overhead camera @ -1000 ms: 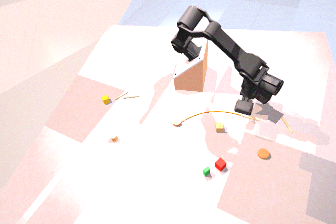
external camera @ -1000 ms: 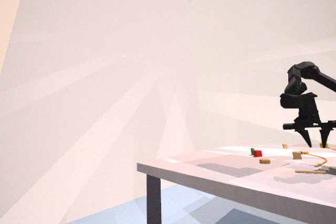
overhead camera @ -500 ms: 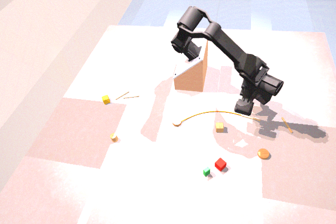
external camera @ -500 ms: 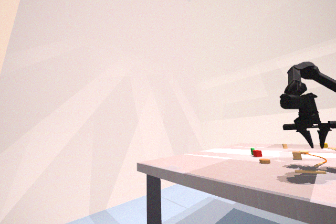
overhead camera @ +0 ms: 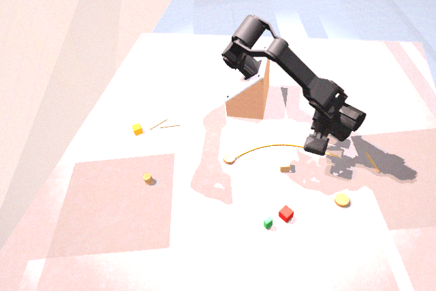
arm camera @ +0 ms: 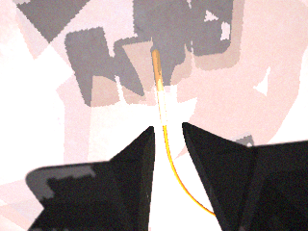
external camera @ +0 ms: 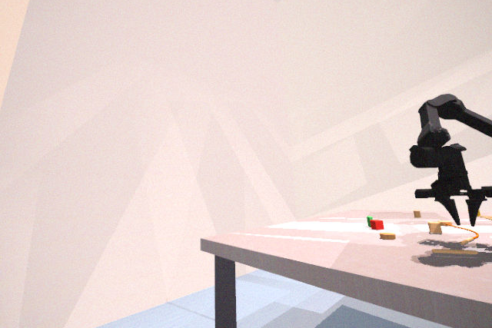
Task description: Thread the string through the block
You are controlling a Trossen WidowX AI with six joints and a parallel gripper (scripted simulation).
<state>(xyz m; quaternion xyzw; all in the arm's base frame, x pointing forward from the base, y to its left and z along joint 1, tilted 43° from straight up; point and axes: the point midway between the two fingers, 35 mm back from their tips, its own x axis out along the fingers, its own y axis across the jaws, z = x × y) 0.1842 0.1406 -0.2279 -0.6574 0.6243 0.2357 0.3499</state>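
Pinkish light patches lie across the surface (overhead camera: 116,206) (external camera: 286,253); the parted, empty fingers (external camera: 465,225) should be centred over the stick (overhead camera: 331,155) (external camera: 469,240) (arm camera: 158,72) (not the string (overhead camera: 278,145) (external camera: 473,230) (arm camera: 174,168)) before being lowered

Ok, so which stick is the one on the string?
Find the black robot arm. Below its end effector lies a thin wooden stick. Only this one joins the orange string; the other sticks lie loose.

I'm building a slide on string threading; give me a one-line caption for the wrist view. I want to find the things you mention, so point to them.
Parted gripper fingers above the table, the string (arm camera: 174,173) and its thin wooden stick (arm camera: 156,69) between and beyond them.
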